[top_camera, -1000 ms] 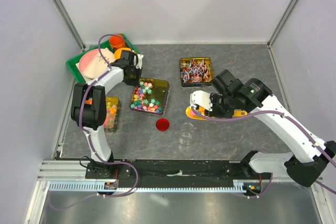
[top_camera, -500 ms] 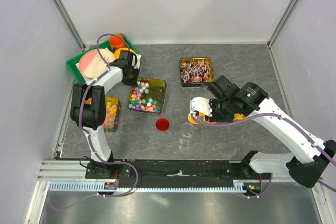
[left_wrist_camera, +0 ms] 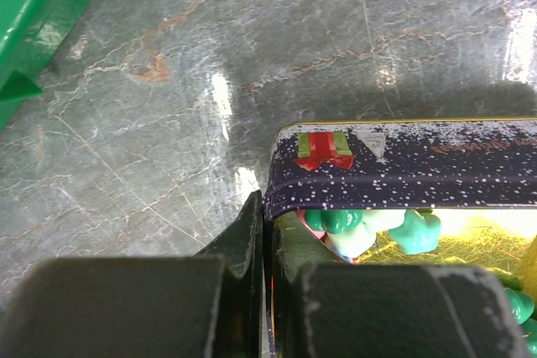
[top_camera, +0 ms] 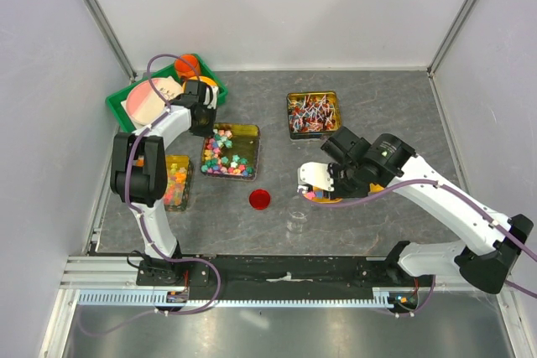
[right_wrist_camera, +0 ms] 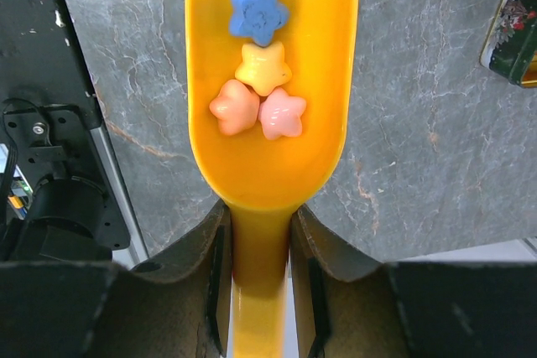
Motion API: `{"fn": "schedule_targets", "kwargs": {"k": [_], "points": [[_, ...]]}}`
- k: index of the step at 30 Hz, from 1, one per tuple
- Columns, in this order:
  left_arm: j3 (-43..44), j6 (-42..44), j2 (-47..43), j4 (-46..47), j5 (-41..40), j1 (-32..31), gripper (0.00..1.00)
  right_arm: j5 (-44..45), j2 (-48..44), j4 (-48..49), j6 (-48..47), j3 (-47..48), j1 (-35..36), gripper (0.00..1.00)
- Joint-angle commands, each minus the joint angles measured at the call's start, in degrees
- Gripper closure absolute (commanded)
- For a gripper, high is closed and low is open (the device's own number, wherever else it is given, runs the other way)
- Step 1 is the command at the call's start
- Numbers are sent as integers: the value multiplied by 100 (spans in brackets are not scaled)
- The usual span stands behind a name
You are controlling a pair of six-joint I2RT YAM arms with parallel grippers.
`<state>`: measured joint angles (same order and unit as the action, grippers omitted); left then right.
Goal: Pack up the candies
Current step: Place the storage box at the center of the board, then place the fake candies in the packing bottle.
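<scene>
Star-shaped candies (top_camera: 228, 153) partly fill a square tin (top_camera: 252, 133) left of the table's middle. My left gripper (top_camera: 208, 126) is shut on that tin's far-left wall; in the left wrist view its fingers (left_wrist_camera: 252, 232) pinch the dark speckled wall (left_wrist_camera: 403, 165), with candies (left_wrist_camera: 361, 228) just inside. My right gripper (top_camera: 323, 180) is shut on the handle of an orange scoop (top_camera: 320, 197). In the right wrist view the scoop (right_wrist_camera: 277, 157) carries several candies (right_wrist_camera: 262, 69), and the gripper (right_wrist_camera: 260, 211) clamps its handle.
A red lid (top_camera: 260, 199) and a clear cup (top_camera: 296, 219) sit near the front centre. A tin of lollipops (top_camera: 313, 113) stands at the back, a tin of gummies (top_camera: 175, 182) at the left, and a green tray (top_camera: 120, 109) with a pink plate at the back left.
The right arm lowered the loaded scoop a little. The left gripper dragged the candy tin a little to the left and back.
</scene>
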<state>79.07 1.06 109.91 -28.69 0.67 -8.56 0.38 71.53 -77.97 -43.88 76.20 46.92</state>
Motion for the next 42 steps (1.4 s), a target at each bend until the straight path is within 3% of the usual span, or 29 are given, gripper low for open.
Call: {"fn": "schedule_targets", "kwargs": {"k": [1,42], "points": [[74,-203,-128,126,-5,65,98,225,37,-455,-103,0,98,100],[258,-168,118,48,-242,126,98,1157,142,-561,-253,228,845,100]]}}
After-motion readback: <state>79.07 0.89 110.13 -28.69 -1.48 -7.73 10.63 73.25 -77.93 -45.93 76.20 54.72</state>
